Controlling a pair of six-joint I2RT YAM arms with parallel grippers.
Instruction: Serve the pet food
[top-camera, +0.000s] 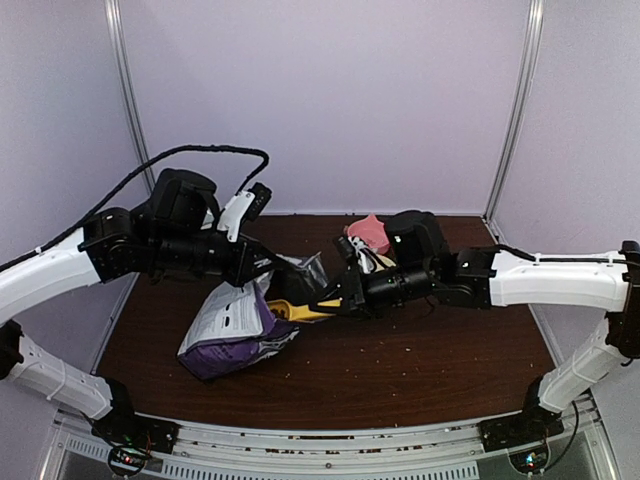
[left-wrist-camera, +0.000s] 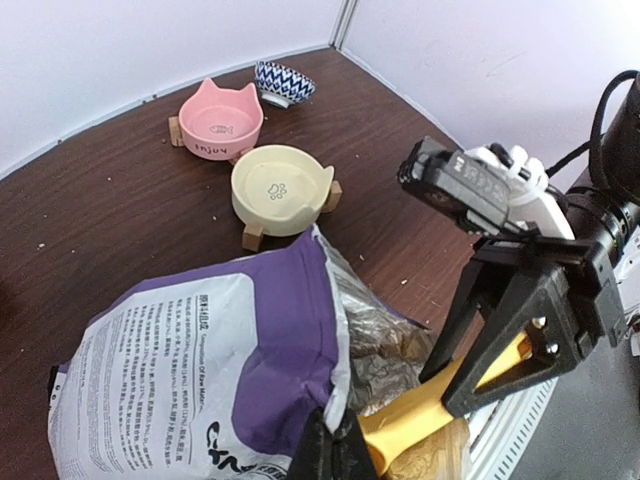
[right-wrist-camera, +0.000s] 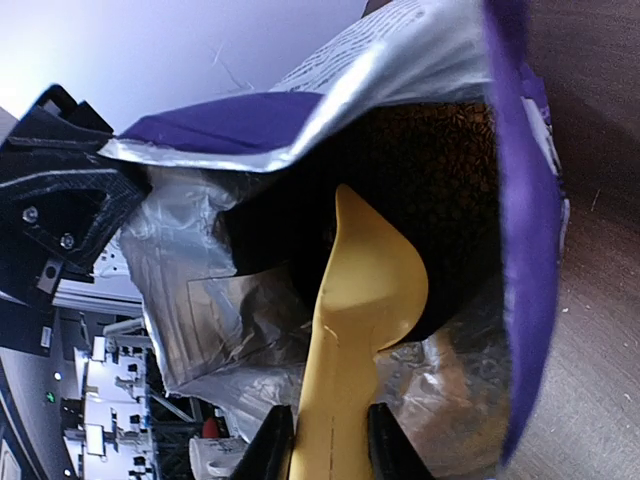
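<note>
A: Where's the pet food (right-wrist-camera: 455, 150) relative to your right gripper (right-wrist-camera: 330, 452)?
B: Deep inside the purple bag (top-camera: 235, 335), which lies on the table (top-camera: 420, 370). Your right gripper pinches the yellow scoop (right-wrist-camera: 365, 285) by its handle. The scoop's bowl sits in the bag's mouth, near the kibble. Can't tell if they touch.
A: Left?
B: Your left gripper (left-wrist-camera: 330, 447) is clamped on the bag's rim.
</note>
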